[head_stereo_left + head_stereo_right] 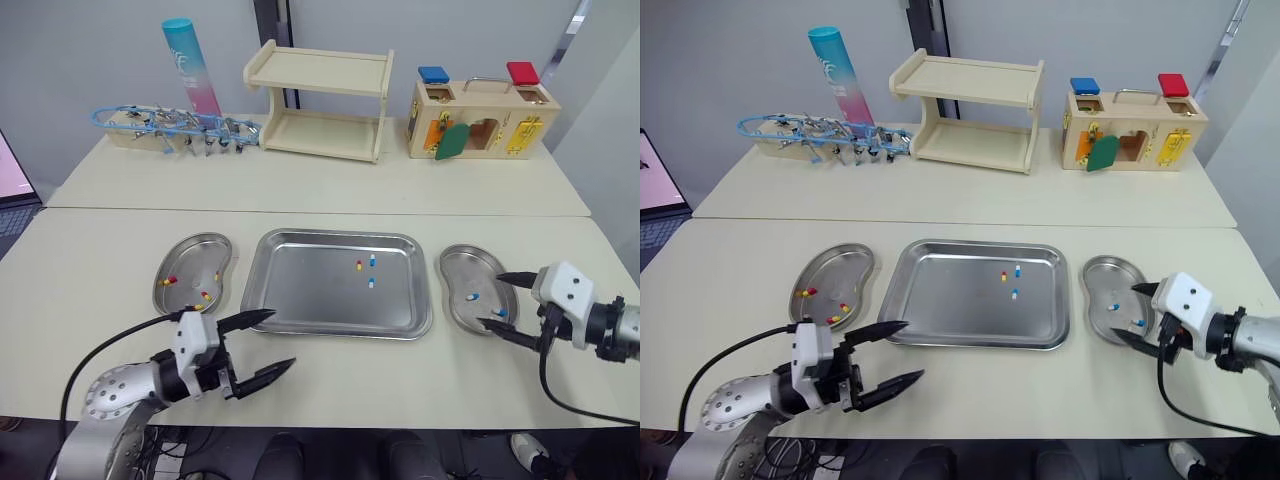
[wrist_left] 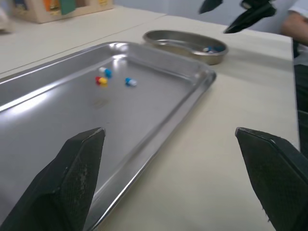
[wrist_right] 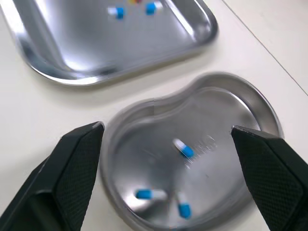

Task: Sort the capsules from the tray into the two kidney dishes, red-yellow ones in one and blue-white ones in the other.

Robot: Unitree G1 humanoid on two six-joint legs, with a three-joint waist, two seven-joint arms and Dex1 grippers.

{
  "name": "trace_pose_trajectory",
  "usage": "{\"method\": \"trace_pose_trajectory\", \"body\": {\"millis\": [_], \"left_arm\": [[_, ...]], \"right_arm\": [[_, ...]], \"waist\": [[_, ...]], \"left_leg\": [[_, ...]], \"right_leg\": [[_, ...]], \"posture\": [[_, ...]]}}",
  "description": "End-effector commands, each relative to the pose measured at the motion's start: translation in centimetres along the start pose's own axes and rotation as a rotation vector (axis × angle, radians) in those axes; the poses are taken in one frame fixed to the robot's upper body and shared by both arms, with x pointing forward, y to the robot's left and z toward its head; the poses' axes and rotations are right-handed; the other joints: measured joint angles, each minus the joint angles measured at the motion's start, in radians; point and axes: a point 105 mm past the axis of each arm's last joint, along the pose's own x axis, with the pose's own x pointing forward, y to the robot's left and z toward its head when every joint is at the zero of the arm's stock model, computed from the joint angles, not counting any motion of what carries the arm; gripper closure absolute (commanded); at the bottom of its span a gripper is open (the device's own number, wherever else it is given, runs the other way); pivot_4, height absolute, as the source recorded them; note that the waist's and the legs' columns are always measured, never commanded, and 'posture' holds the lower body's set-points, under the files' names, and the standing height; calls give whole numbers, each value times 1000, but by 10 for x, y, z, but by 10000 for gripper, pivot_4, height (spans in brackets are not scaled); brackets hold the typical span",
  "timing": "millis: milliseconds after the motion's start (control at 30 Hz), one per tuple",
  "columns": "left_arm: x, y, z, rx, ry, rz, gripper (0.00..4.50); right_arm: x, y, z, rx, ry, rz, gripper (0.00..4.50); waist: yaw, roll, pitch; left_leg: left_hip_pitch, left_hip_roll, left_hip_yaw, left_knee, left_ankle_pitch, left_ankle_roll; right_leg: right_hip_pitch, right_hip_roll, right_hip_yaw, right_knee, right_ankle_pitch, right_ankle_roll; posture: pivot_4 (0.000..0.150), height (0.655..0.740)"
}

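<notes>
A: Largest first?

B: Pale beige counter (image 1: 330, 385), matte and smooth, one seam running across between two slabs. At the far edge, a two-tier shelf (image 1: 320, 100) of light bare wood.

A: And the metal?

B: At the centre, a rectangular tray (image 1: 300, 300) of polished steel. Rounded corners, raised rim, mirror-like floor. Flanked by two shallow, bean-shaped dishes of the same steel: left kidney dish (image 1: 195, 258) just beside the tray's left edge, right kidney dish (image 1: 462, 265) just beside its right edge. Parted from the tray by a narrow strip of counter on each side.

A: Arms?

B: At the tray's near left corner, low over the counter, left gripper (image 1: 283, 338). Two black tapered fingers spread wide, holding nothing. At the outer side of the right kidney dish, right gripper (image 1: 489, 299), tips reaching over the dish. Likewise splayed and empty, one finger on either side of the dish in the wrist view.

A: Smallest?

B: Tiny glossy oblongs, round-ended, two-tone. Three lying in the tray, right of centre: one red-yellow capsule (image 1: 358, 265) just beside a blue-white capsule (image 1: 372, 260), a second blue-white one (image 1: 371, 283) nearer the front. In the left kidney dish, a few scattered red-yellow ones (image 1: 205, 296). In the right kidney dish, three blue-white ones (image 3: 184, 148).
</notes>
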Motion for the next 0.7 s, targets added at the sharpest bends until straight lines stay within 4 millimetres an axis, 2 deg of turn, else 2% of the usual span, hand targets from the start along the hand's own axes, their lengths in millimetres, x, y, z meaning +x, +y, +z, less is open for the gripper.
{"method": "trace_pose_trajectory", "body": {"millis": [33,167,400,533,700], "left_arm": [[-33,26,3,-19,23,206,0],[-87,54,-9,-31,89,466,0],[-166,91,-24,-55,154,879,0],[-186,95,-30,-78,165,995,0],[-205,94,-33,-132,142,1060,0]], "right_arm": [[-6,19,26,-46,-138,16,201],[-8,31,19,-25,-172,-56,201],[-22,45,-13,-3,-147,-150,201],[-32,36,-28,29,-114,-200,201],[-44,19,-44,95,-67,-250,201]], "waist": [[1,0,0],[1,0,0],[1,-1,0],[1,-2,-1],[1,-2,-1]], "left_leg": [[0,0,0,0,0,0],[1,0,0,0,0,0],[1,0,0,0,0,0],[2,0,0,0,0,0],[2,0,0,0,0,0]], "right_leg": [[0,0,0,0,0,0],[1,0,0,0,0,0],[1,0,0,0,0,0],[1,0,0,0,0,0],[1,0,0,0,0,0]], "posture": [[1500,7400],[1500,7400],[1500,7400],[1500,7400],[1500,7400]]}}
